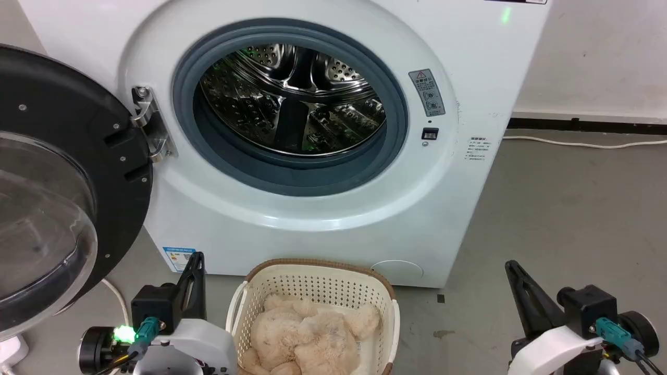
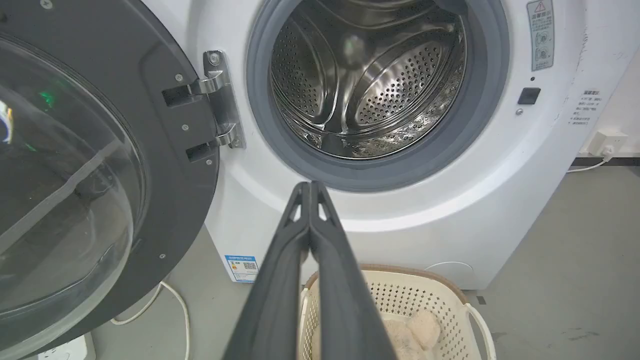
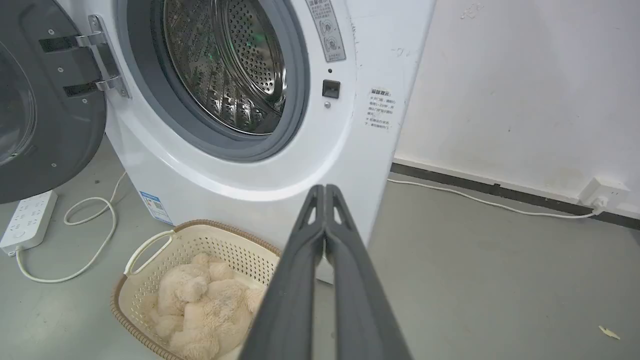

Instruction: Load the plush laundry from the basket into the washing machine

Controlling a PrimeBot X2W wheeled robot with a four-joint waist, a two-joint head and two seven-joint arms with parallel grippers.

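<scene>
The cream-beige plush laundry (image 1: 305,336) lies curled in the cream basket (image 1: 318,278) on the floor, right in front of the white washing machine (image 1: 323,208). The washer's round glass door (image 1: 47,198) stands swung open to the left, and the steel drum (image 1: 292,99) holds nothing. My left gripper (image 1: 195,259) hangs just left of the basket, shut and holding nothing. My right gripper (image 1: 510,265) hangs well to the basket's right, also shut with nothing in it. The right wrist view shows the plush laundry (image 3: 205,305) in the basket (image 3: 150,245) below and left of the fingers.
A white power strip (image 3: 27,220) with a looped cable (image 3: 85,240) lies on the grey floor under the open door. Another cable (image 3: 490,202) runs along the wall to a socket (image 3: 602,192) right of the washer. Bare floor spreads to the right.
</scene>
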